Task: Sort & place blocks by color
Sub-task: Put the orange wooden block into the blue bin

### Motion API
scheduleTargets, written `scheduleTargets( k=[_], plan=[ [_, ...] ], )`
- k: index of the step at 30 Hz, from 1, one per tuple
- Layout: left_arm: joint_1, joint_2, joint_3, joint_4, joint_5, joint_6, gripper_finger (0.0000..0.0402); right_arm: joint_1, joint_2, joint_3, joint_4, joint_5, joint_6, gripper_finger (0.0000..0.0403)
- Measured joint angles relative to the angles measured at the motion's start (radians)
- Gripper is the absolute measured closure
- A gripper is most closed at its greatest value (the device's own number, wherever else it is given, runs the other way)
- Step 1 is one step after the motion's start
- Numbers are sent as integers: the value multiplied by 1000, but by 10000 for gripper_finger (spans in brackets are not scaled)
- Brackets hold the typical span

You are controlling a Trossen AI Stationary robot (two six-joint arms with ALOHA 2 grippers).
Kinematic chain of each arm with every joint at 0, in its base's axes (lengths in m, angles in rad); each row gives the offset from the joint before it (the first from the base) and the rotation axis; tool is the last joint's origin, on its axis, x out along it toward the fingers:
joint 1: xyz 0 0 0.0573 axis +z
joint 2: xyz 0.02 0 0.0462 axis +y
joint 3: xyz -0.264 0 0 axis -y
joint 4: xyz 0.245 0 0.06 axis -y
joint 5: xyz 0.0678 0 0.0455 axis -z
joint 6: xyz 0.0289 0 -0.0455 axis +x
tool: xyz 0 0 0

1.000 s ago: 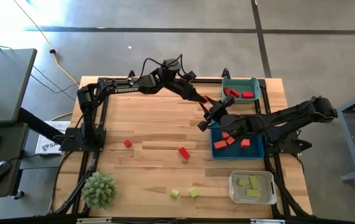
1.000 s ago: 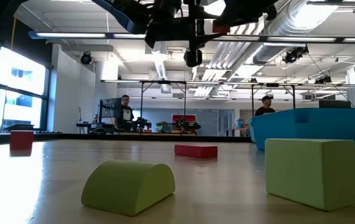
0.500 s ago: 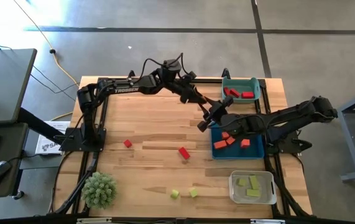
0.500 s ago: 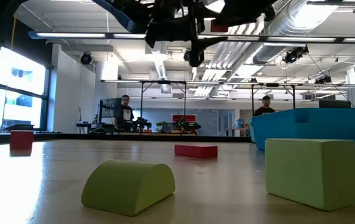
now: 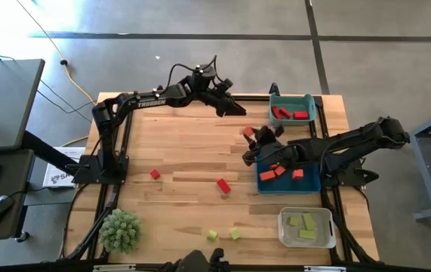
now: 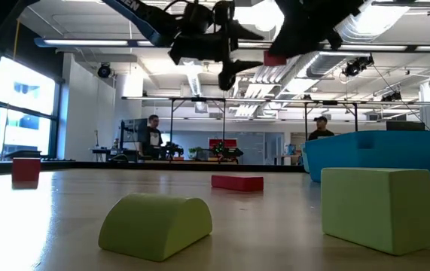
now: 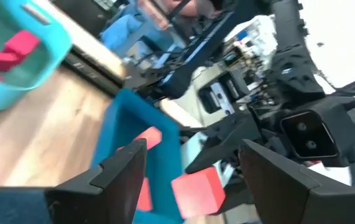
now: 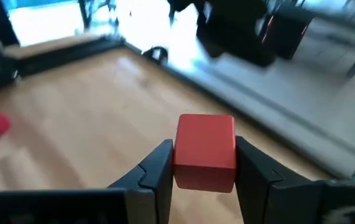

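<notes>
Item: red cube (image 8: 205,149), one solid block, flat-faced and square-edged. You have it pinched in the right gripper (image 8: 203,163), fingers closed on two opposite side faces, the top of the cube standing proud of the pads. It hangs in the air above the bench, just off the inner edge of the blue bin (image 5: 309,183), toward the far right quarter. In the low view it shows as a red patch (image 6: 275,58) high among the arms.

Handling, by judgement: it looks rigid and light, nothing to crush, so a firm squeeze will do. The smooth faces may slip or twist if you catch it by a corner; keep to the flat opposite sides, square and centred.

Left gripper (image 5: 239,110): its fingers stand spread with nothing between them, over the far edge of the bench near the teal bin (image 5: 308,100).

Bins: teal bin at the far right corner holds red pieces; blue bin at the right edge holds orange-red pieces; clear bin (image 5: 329,241) at the near right corner holds yellow-green pieces.

Loose on the bench: a small red cube (image 5: 155,174) toward the left, a red bar (image 5: 223,185) mid-bench, two yellow-green blocks (image 5: 223,235) by the near edge.

Other: spiky green plant ball (image 5: 119,230) at the near left corner, not for sorting.
</notes>
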Motion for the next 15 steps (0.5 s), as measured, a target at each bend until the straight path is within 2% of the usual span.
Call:
scheduleTargets(
  k=[4, 7, 15],
  plan=[
    [20, 0, 0, -113, -10, 87, 158, 0, 0, 0, -145, -102, 155, 296],
    [21, 0, 0, -222, -55, 191, 158, 0, 0, 0, -244, -189, 258, 296],
    [-18, 0, 0, -500, -274, 416, 158, 0, 0, 0, -457, -457, 411, 296]
  ],
)
